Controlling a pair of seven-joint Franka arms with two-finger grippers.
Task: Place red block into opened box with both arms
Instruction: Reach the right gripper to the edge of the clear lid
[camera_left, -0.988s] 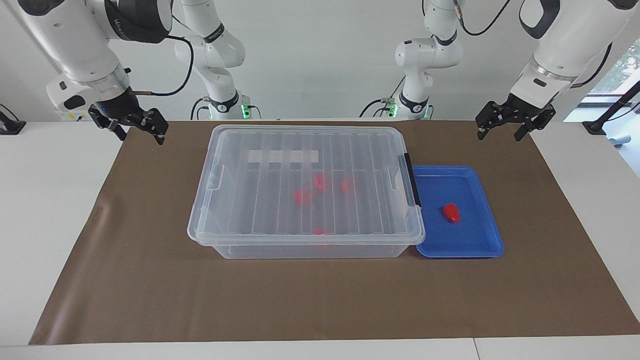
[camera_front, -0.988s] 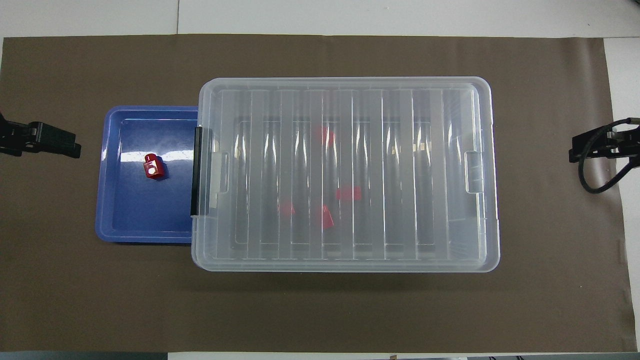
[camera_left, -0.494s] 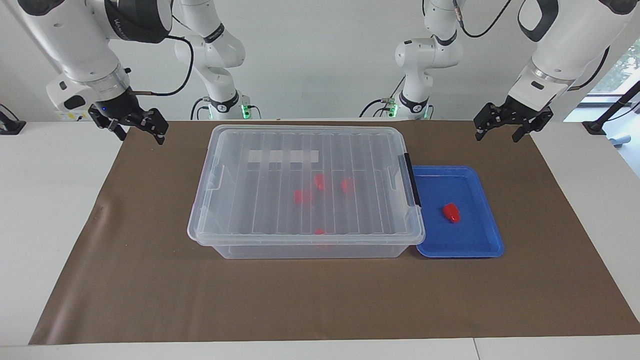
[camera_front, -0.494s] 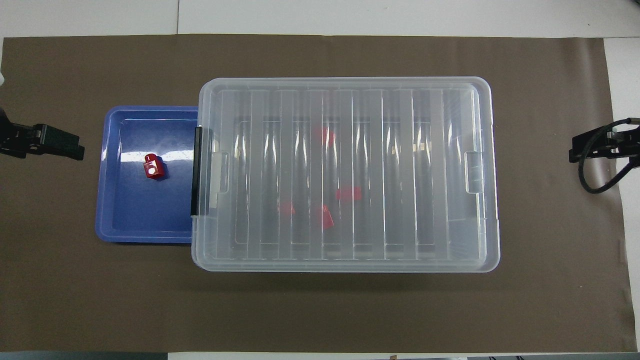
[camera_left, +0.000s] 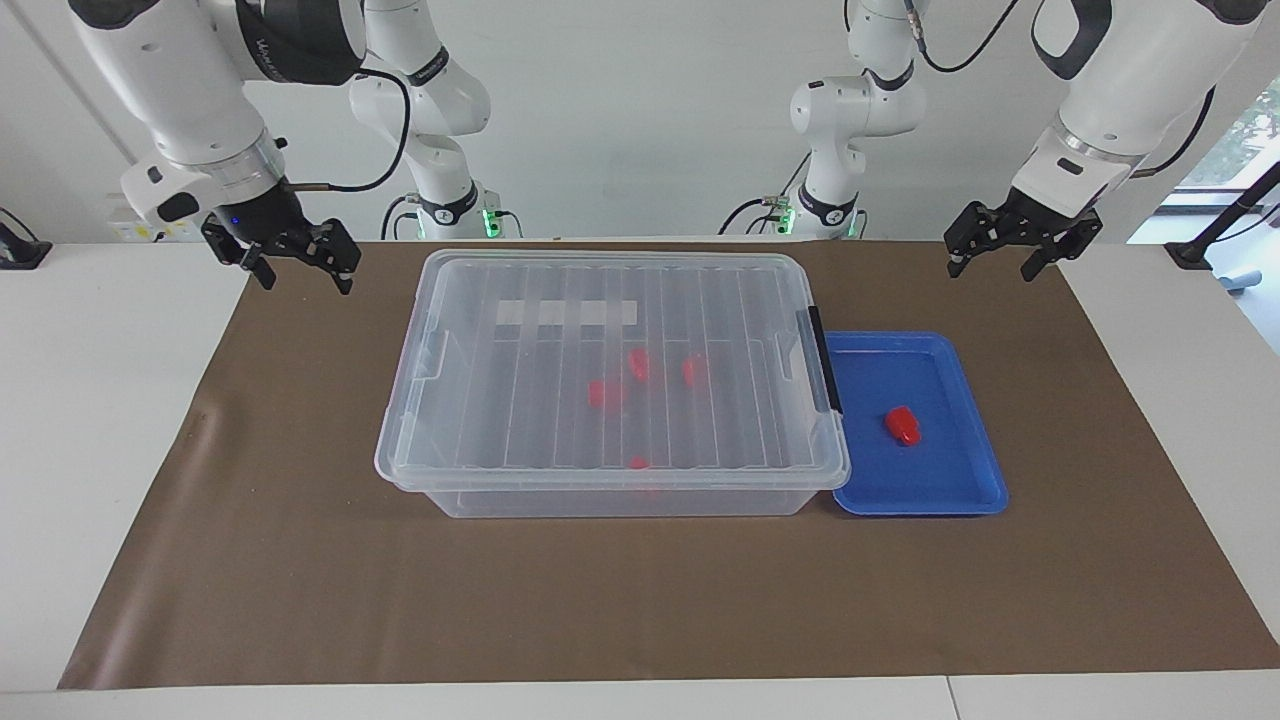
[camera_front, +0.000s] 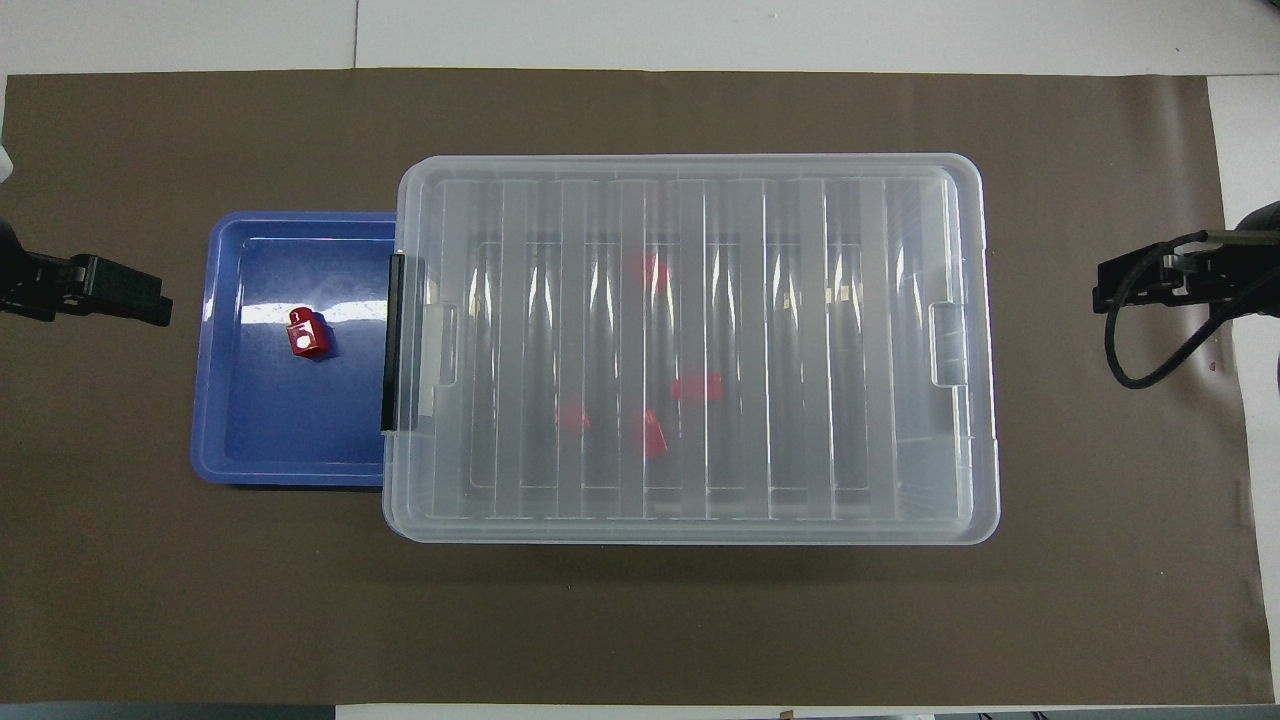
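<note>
Box (camera_left: 612, 385) mid-mat, lid on, blank white label strip (camera_left: 566, 313). My right gripper (camera_left: 297, 268), jaws spread, hangs at its ten o'clock. Red block (camera_left: 903, 426) in blue tray (camera_left: 960, 495), three o'clock. My left gripper (camera_left: 993, 258), spread, at two.

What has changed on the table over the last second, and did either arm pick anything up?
The right end effector has shifted in the air toward the box, above the brown mat. The left end effector has barely moved. Both are open and empty; nothing was grasped or released. The box's lid stayed on, and the red block stayed in the tray.
</note>
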